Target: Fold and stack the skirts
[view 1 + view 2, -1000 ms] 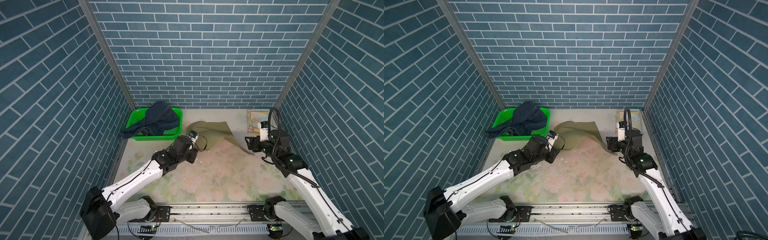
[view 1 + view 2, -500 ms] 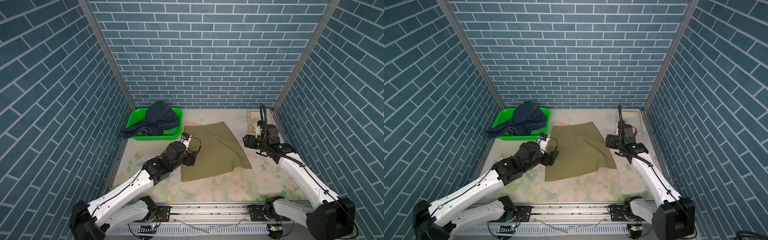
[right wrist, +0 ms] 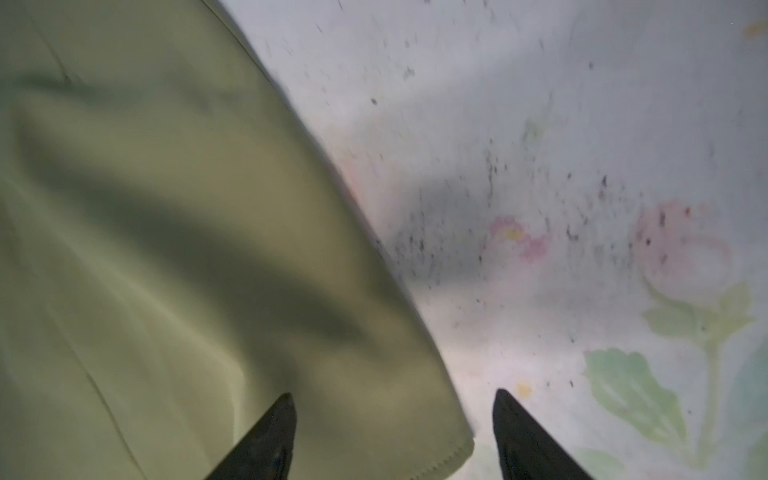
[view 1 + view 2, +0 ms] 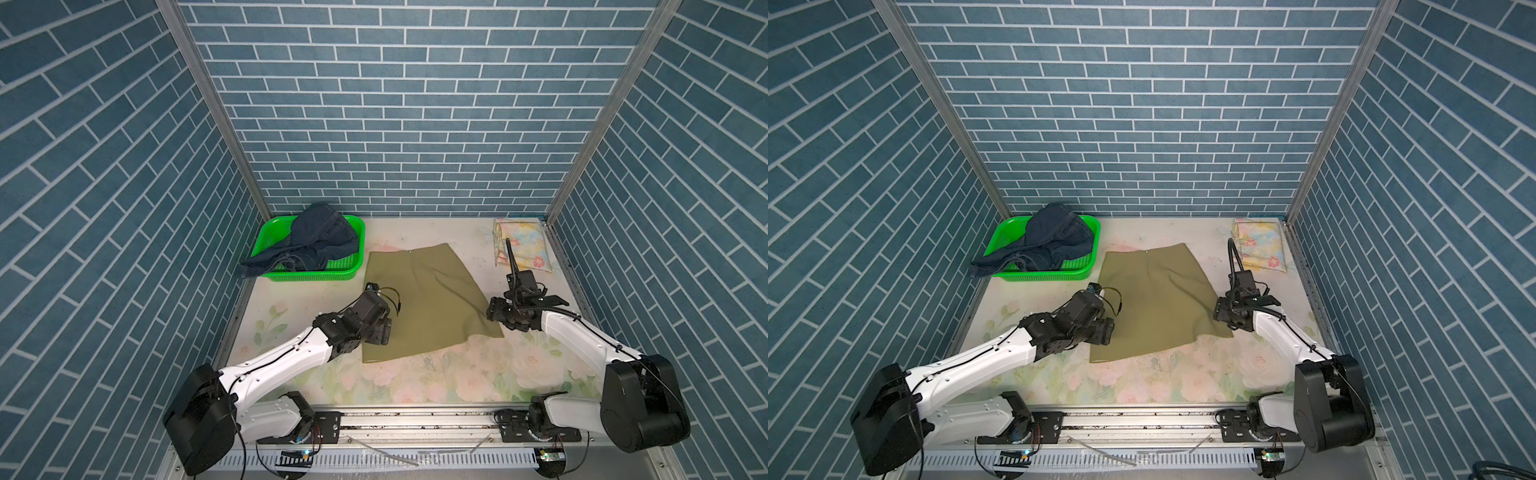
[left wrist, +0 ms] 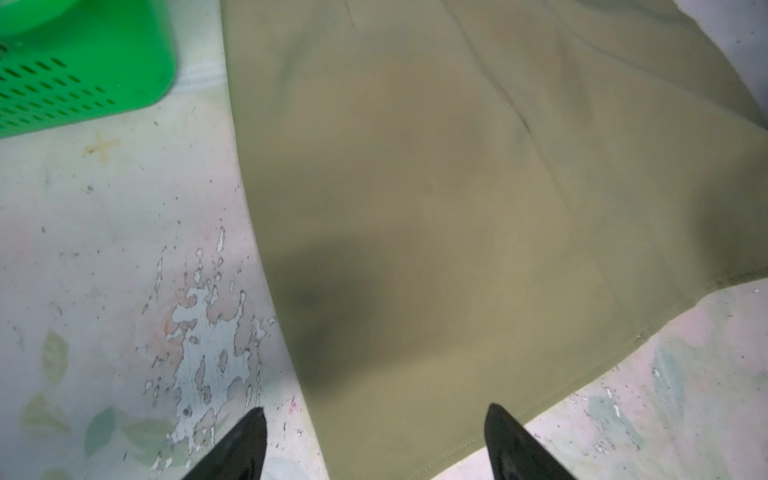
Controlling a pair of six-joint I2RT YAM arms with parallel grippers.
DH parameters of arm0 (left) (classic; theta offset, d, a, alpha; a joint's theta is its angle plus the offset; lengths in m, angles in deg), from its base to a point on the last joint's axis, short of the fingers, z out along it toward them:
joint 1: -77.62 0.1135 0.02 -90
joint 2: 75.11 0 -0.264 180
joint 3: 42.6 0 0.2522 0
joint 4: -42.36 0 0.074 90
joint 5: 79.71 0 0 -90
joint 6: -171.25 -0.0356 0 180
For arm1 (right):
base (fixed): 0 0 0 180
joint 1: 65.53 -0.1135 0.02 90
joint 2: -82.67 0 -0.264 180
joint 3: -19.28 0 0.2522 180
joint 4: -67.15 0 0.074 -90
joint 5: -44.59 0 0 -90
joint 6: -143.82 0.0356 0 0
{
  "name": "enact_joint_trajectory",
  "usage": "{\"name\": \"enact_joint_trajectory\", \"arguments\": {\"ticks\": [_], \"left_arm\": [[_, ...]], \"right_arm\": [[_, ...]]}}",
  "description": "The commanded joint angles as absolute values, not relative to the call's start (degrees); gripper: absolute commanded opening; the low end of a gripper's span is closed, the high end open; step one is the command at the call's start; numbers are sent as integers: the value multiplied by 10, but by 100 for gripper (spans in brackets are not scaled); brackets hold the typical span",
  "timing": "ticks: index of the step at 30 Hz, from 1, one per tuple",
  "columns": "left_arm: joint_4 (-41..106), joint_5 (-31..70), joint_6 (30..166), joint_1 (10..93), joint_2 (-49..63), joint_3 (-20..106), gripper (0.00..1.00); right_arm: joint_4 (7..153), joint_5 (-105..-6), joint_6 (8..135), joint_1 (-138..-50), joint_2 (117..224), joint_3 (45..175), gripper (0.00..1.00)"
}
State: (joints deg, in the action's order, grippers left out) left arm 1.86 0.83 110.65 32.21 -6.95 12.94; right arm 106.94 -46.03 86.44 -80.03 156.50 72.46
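No readable text, label, number anywhere (only faint yellow cross mark (image 5: 101, 145) on tabletop (image 5: 83, 232)).

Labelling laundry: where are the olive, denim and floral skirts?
olive skirt (image 4: 428, 307): in a top view, flat middle.
denim skirt (image 4: 320, 237): in a top view, bunched upper part.
floral skirt (image 4: 525, 243): in a top view, folded middle.

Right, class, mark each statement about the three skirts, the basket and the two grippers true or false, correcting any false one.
1. The olive skirt lies spread out on the table. True.
2. The denim skirt lies folded on the table. False: it is bunched in the green basket, hanging over the rim.
3. The floral skirt sits folded in the far right corner. True.
4. The left gripper is shut on the olive skirt. False: it is open over the skirt's edge.
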Motion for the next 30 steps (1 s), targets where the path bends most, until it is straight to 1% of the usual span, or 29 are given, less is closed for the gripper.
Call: {"name": "enact_joint_trajectory", "arguments": {"ticks": [1,7,8,10,12,13,15,17,18,30], "left_arm": [[6,-1,1123,320,-75,116,83],[3,-6,1118,324,-63,134,83],[1,-7,1117,326,-61,138,84],[-1,-6,1116,329,-60,142,83],[-1,-4,1115,335,-63,145,83],[0,-3,1115,337,-65,146,84],[2,1,1115,343,-70,146,84],[3,2,1116,347,-73,147,83],[3,4,1117,349,-73,147,83],[6,18,1136,358,-40,129,83]], "right_arm": [[1050,-456,914,-798,1565,697,73],[1007,-471,954,-796,1579,659,68],[999,-475,959,-795,1584,654,67],[986,-480,967,-795,1595,648,60],[967,-487,975,-795,1602,638,51],[964,-488,978,-795,1604,636,43],[965,-480,979,-796,1598,635,20],[978,-460,978,-794,1583,642,2],[986,-450,974,-794,1574,648,0],[1088,-341,881,-786,1518,738,0]]}}
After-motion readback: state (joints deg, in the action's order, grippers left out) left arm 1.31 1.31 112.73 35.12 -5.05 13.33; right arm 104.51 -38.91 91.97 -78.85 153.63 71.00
